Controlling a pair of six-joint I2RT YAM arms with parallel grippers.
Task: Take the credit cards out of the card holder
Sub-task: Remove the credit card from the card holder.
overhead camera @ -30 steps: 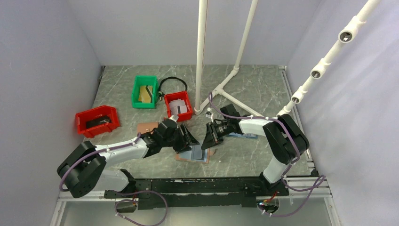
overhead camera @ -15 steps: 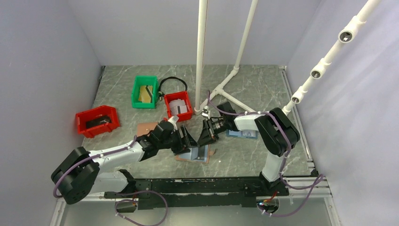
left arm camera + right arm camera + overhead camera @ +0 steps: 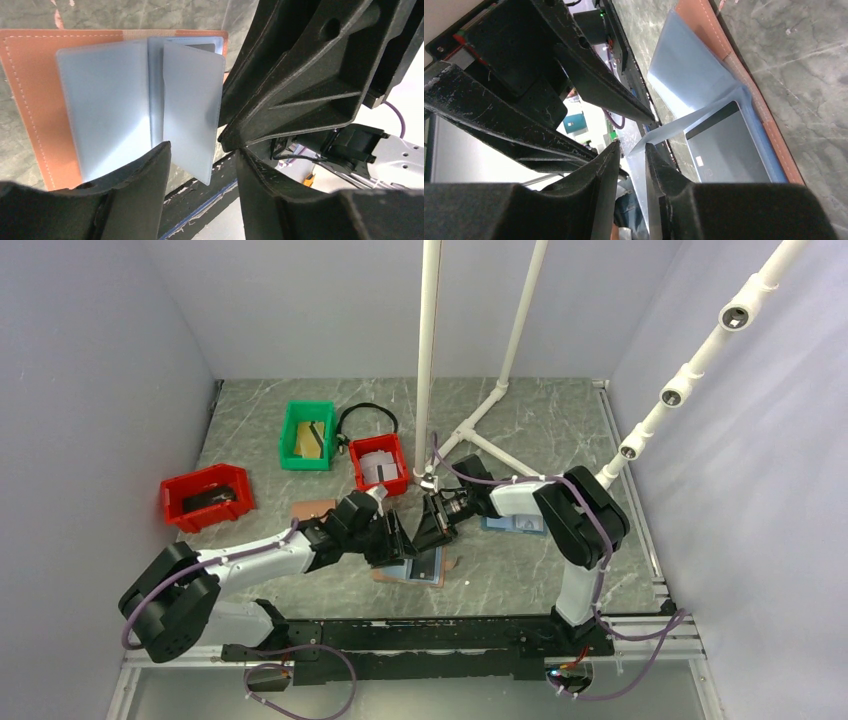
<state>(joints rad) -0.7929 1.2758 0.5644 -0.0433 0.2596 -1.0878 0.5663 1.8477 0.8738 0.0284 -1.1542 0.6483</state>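
The left gripper (image 3: 396,540) hovers, fingers about half open, over the left half of the card holder (image 3: 426,567), which lies open and flat at the front middle of the table (image 3: 520,582). A pale sheet (image 3: 192,105) stands up from its fold. The right gripper (image 3: 632,147) crowds close, fingers narrowly apart around that sheet's free edge, pinching or not I cannot tell; bare table lies rightward.

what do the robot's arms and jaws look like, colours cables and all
The left arm and right arm both have white links between bulky black joints, and a thin purple cable runs along each. The jaws are matte black plastic, long and wedge-shaped with ribbed bracing, and scuffed pale along the edges. No markings are visible.
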